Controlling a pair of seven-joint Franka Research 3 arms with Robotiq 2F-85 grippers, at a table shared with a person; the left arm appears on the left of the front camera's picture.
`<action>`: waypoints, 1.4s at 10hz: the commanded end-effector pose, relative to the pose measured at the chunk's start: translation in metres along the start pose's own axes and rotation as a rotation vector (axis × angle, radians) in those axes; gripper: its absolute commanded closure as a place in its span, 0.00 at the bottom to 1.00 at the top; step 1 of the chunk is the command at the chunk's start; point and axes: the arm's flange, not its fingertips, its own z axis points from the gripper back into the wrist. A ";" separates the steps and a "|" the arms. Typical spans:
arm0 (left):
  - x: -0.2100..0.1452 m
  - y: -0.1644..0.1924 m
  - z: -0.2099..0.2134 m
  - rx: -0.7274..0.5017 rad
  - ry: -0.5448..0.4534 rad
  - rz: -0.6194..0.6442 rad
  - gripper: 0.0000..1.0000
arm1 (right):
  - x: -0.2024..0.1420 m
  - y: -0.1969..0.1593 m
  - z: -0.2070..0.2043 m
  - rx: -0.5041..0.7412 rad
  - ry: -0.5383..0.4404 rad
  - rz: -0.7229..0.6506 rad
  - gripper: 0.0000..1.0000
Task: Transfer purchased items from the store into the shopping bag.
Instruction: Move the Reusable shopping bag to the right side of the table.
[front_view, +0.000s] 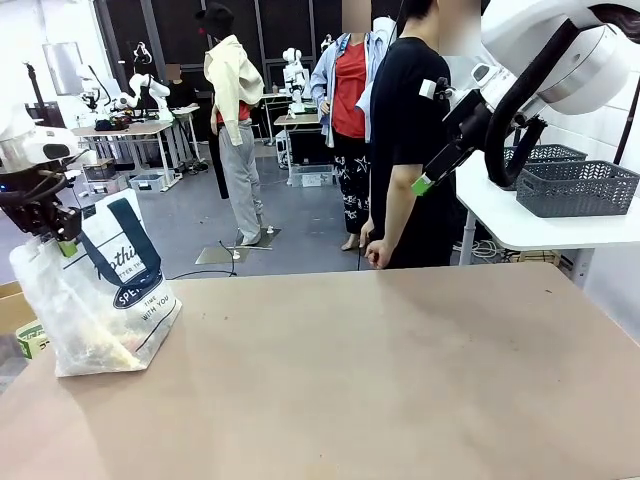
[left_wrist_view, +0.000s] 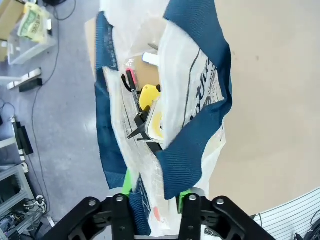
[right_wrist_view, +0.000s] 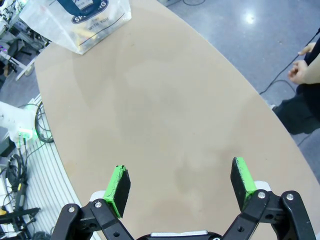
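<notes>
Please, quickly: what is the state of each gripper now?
Left gripper: jaws partly open around the shopping bag edge; grip cannot be told.
Right gripper: open, empty.

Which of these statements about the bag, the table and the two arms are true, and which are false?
1. The translucent white plastic bag with navy strap handles stands near the table's left end. True.
2. The right gripper has its fingers closed on a package. False: the fingers are wide apart and empty.
3. Yellow packaged goods lie inside the bag. True.
4. The left gripper is beside the dark grey mesh basket. False: it is at the bag's top, fingers around the bag's edge.
</notes>
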 end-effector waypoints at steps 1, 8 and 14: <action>0.003 -0.006 0.015 -0.008 0.007 0.003 0.00 | 0.002 0.001 0.001 0.001 0.020 -0.014 0.00; 0.004 -0.019 0.067 0.001 -0.075 -0.040 0.00 | 0.002 0.001 0.001 0.001 0.020 -0.014 0.00; 0.014 -0.047 0.084 -0.162 -0.219 -0.218 0.00 | 0.002 0.001 0.001 0.001 0.020 -0.014 0.00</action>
